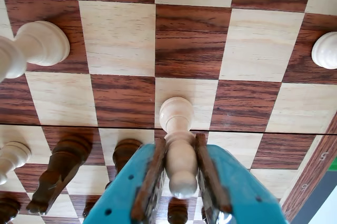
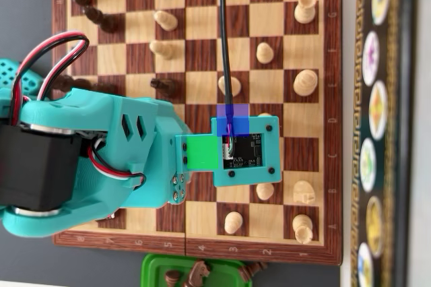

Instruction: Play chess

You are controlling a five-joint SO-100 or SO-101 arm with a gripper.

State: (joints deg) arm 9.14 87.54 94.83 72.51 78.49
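Observation:
In the wrist view my teal gripper (image 1: 179, 142) is shut on a light wooden pawn (image 1: 176, 113), its brown pads (image 1: 155, 166) pressing the pawn's body from both sides. The pawn's base is over a light square in the middle of the chessboard (image 1: 118, 37); I cannot tell whether it touches the board. In the overhead view the arm (image 2: 101, 159) reaches over the chessboard (image 2: 202, 31) from the left. The wrist camera module (image 2: 246, 149) hides the jaws and the held pawn there.
Dark pieces (image 1: 60, 163) stand close to the left of the gripper, and light pieces (image 1: 37, 45) stand left, right and along the top. Overhead, dark pieces (image 2: 87, 4) line the upper left. A green tray (image 2: 195, 270) holding dark pieces lies below the board. A dark box (image 2: 380, 98) lies at the right.

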